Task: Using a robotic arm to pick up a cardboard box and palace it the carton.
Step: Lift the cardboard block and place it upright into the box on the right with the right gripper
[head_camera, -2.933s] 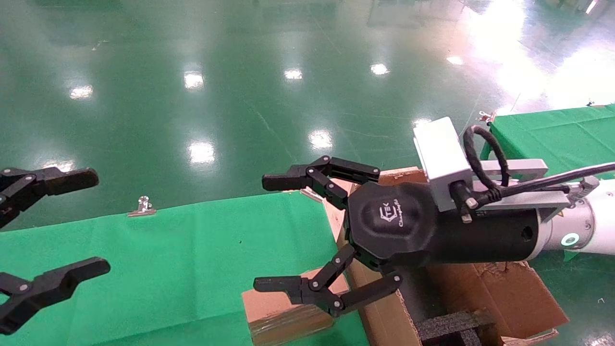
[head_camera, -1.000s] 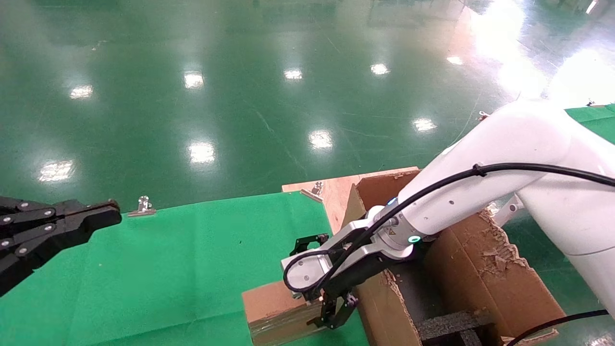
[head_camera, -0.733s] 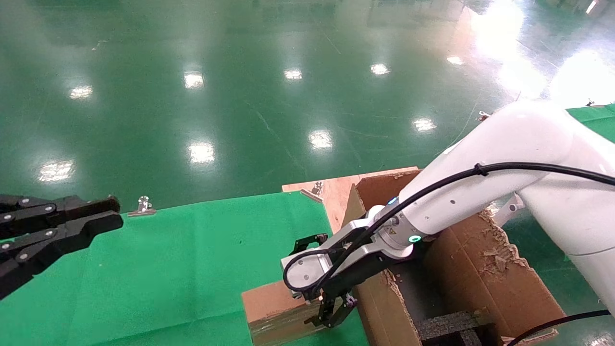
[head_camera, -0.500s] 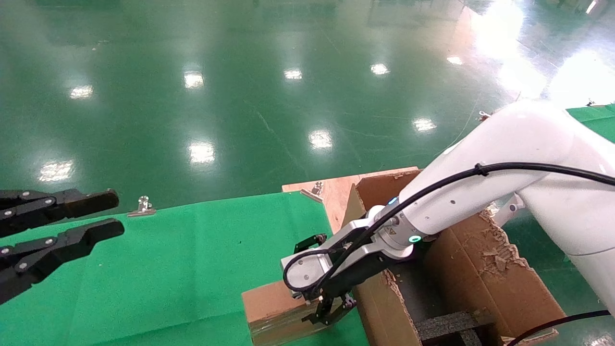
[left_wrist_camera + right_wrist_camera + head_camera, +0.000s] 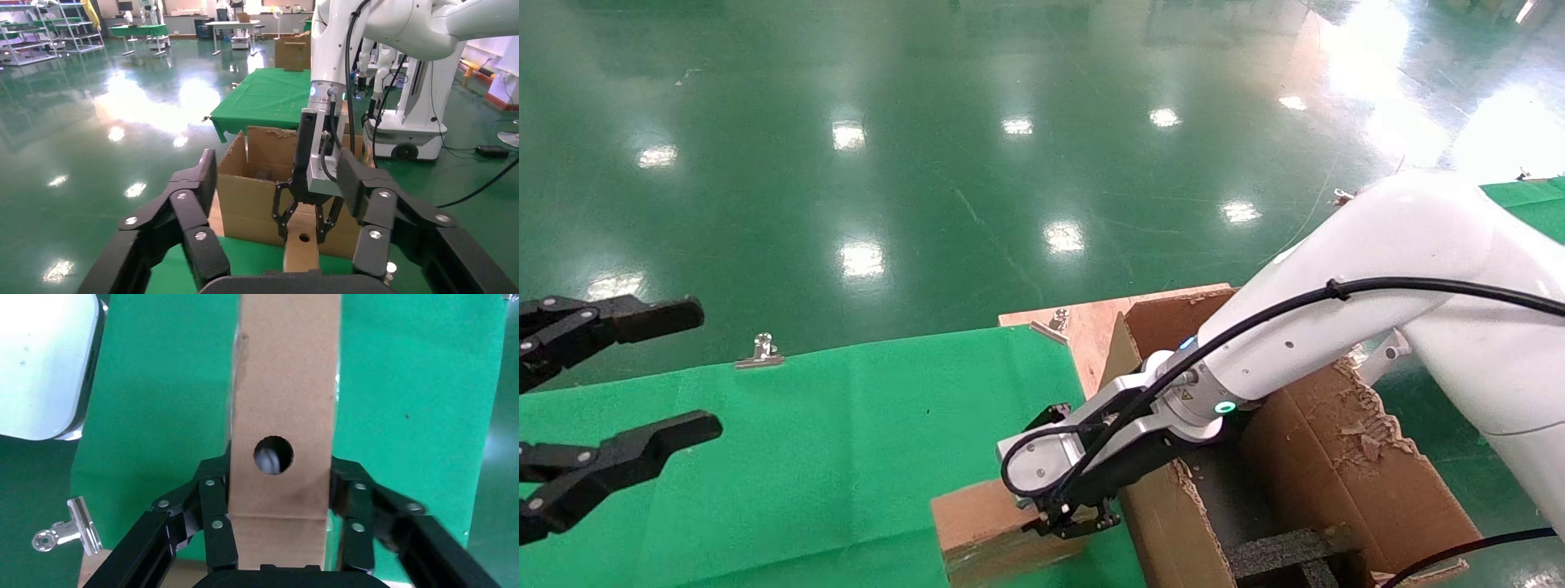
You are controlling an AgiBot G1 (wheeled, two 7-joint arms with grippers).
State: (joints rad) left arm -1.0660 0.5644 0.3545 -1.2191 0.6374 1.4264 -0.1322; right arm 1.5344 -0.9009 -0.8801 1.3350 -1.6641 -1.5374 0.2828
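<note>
The small brown cardboard box lies on the green cloth beside the carton; its face has a round hole. The white robotic arm reaches down from the right, and my right gripper is closing on the box's end, a finger at each side. The left wrist view shows the same gripper at the box from the front. The large carton with ragged flaps stands just right of the box. My left gripper hovers open at the far left, holding nothing.
Black foam inserts sit inside the carton. Binder clips hold the green cloth at its far edge. A wooden board lies under the carton. Another green-covered table stands at the far right.
The right gripper came down over the box's end and its fingers closed in on the box's sides. The left gripper, shut a second ago, has spread half open.
</note>
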